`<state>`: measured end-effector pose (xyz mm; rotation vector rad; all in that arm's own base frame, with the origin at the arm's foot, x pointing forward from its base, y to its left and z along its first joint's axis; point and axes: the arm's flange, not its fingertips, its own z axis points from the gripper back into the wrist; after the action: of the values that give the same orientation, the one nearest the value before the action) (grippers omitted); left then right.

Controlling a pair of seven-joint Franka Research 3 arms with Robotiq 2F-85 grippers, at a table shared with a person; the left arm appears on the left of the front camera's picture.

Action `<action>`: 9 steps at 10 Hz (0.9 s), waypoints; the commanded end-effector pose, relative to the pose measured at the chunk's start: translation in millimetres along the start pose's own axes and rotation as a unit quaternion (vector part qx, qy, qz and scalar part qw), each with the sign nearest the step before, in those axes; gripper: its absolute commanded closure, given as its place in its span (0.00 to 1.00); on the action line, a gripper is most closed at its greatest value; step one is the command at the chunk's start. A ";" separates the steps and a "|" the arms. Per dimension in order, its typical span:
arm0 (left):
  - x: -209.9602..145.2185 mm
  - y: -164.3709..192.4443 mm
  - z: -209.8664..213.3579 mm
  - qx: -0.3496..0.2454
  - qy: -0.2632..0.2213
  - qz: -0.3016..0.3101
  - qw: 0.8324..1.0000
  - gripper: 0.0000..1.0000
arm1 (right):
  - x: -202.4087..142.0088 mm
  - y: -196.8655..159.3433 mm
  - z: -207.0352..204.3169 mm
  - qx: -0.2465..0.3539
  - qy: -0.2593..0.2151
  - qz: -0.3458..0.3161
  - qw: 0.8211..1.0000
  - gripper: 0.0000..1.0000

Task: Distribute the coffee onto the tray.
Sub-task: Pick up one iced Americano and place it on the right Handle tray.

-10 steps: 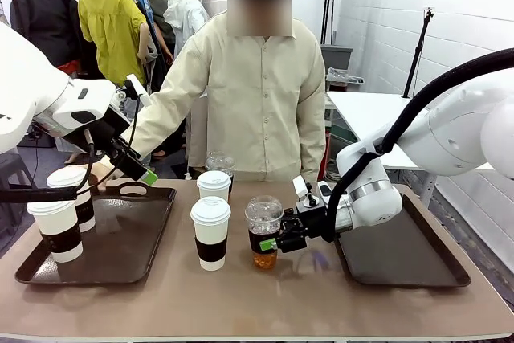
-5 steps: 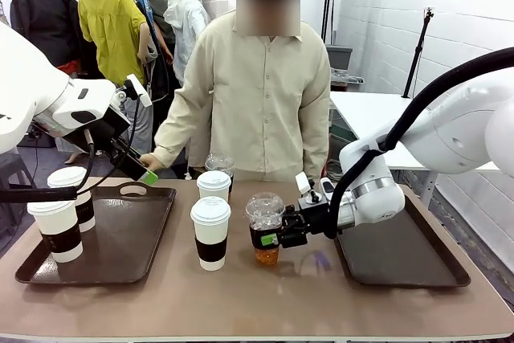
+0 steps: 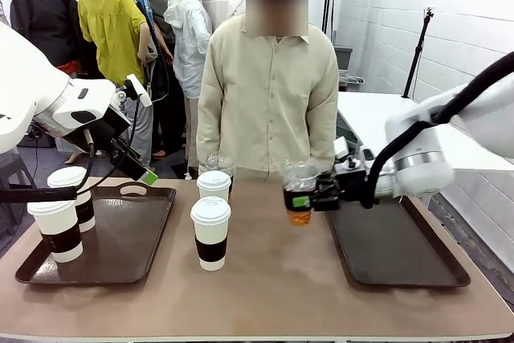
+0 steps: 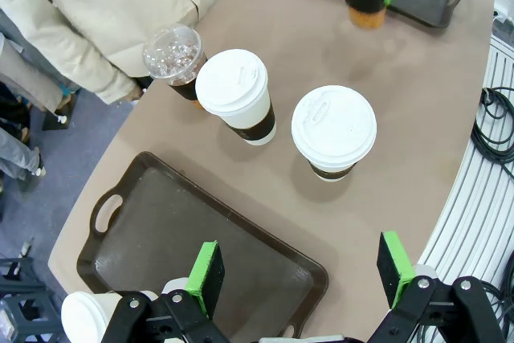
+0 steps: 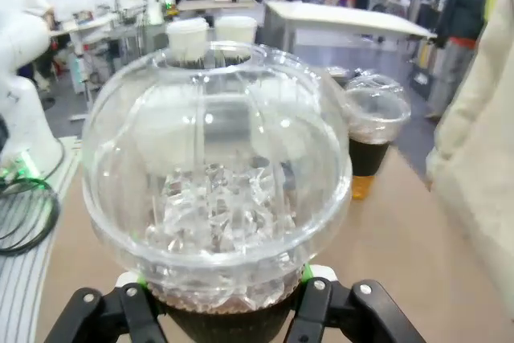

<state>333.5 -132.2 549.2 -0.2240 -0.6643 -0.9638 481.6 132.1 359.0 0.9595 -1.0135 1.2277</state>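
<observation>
Brown table [image 3: 265,295], shared with a person. Right gripper [image 3: 312,197] was clamped on an upright clear cup [image 3: 299,194], raised just beside the right tray [image 3: 401,259], which lay bare to the cup's right. Left gripper [image 4: 301,275] hung with jaws apart over the left tray [image 3: 120,247], which held two paper cups [image 3: 60,230]. Two more paper cups [image 3: 210,230] and a second clear cup [image 3: 218,164] stood mid-table.

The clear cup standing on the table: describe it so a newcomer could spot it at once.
On the brown table, right of the left tray, two white paper cups stand one behind the other. Just behind the farther cup, at the table's far edge before the person, stands the clear cup. Unlike its neighbours it is see-through plastic with a dome lid and amber drink.
</observation>
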 end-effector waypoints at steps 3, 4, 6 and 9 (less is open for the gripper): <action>-0.3 0.3 0.5 -0.001 0.002 -0.001 1.000 0.00 | 4.1 21.9 74.2 -0.012 -0.005 -0.009 1.000 0.34; -0.3 0.3 0.5 -0.001 0.002 -0.001 1.000 0.00 | -1.0 28.6 89.1 -0.013 -0.003 -0.011 1.000 0.34; -0.3 0.3 0.5 -0.001 0.002 -0.001 1.000 0.00 | -15.5 42.0 110.2 0.011 0.007 -0.007 1.000 0.34; -0.3 0.3 0.5 -0.001 0.002 -0.001 1.000 0.00 | -32.4 52.9 127.0 0.004 0.005 -0.008 1.000 0.34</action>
<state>333.4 -132.3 549.2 -0.2238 -0.6643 -0.9641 422.5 7.9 357.9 0.9535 -0.9628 1.2187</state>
